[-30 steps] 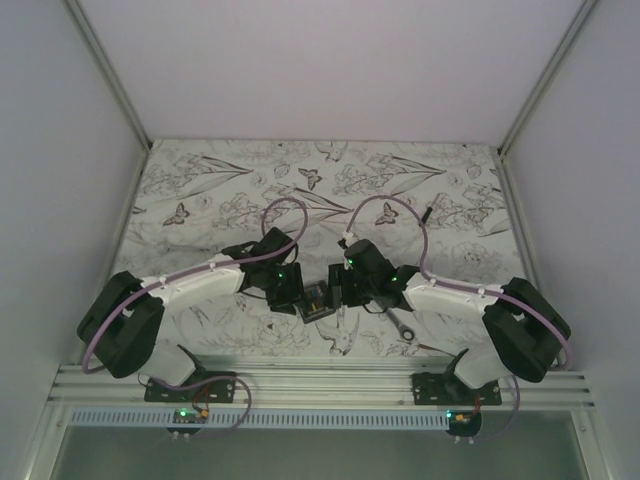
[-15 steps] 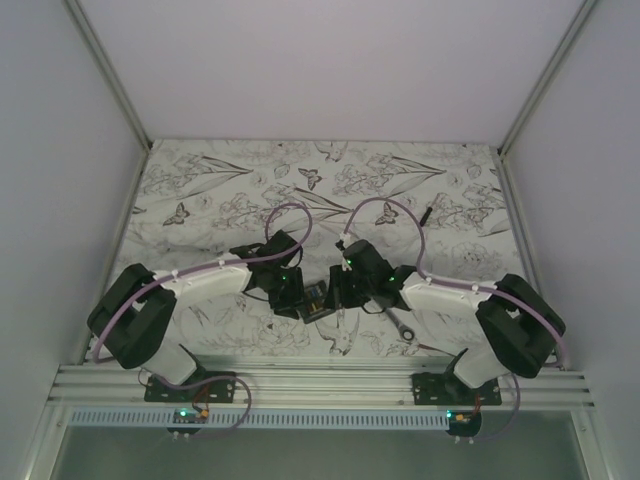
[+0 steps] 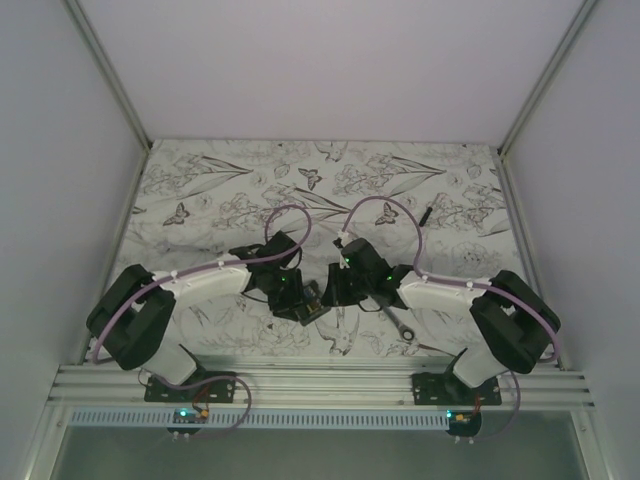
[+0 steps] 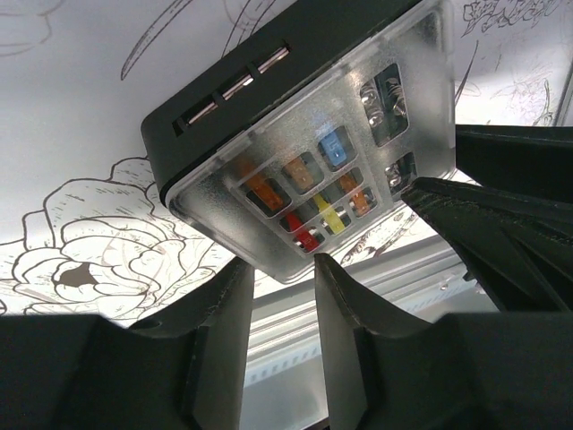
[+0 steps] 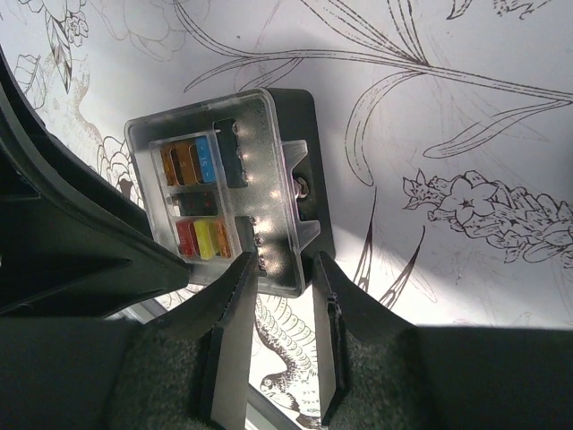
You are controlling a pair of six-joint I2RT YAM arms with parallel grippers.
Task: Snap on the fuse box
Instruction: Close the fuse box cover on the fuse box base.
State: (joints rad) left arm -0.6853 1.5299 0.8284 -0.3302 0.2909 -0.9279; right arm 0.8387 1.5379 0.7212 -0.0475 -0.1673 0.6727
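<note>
One flower-printed bench [image 3: 200,190] spreads under everything. Two arms fold inward over its near middle, the left arm [image 3: 190,285] from the left and the right arm [image 3: 450,292] from the right. Neither is the nearer, since both meet at the fuse box [image 3: 311,300]. The box hangs tilted, clear of the bench, between them. It is nearly square, so the axis that matters is the short one, through its thickness from black base to clear cover [image 4: 277,143]. The left hand [image 4: 282,266] has its fingers drawn close on the cover's near edge, nipping it. The right hand [image 5: 282,262] appears to pinch a corner across that thickness, one finger toward the cover, the other toward the base. Each hand has the box straight ahead of its fingertips, touching. The cover lies over the base, but I cannot tell whether its catches are home. In my judgement the coming move is a squeeze along that short axis. Under the cover sit small orange, blue, yellow and red fuses [image 4: 333,148].
</note>
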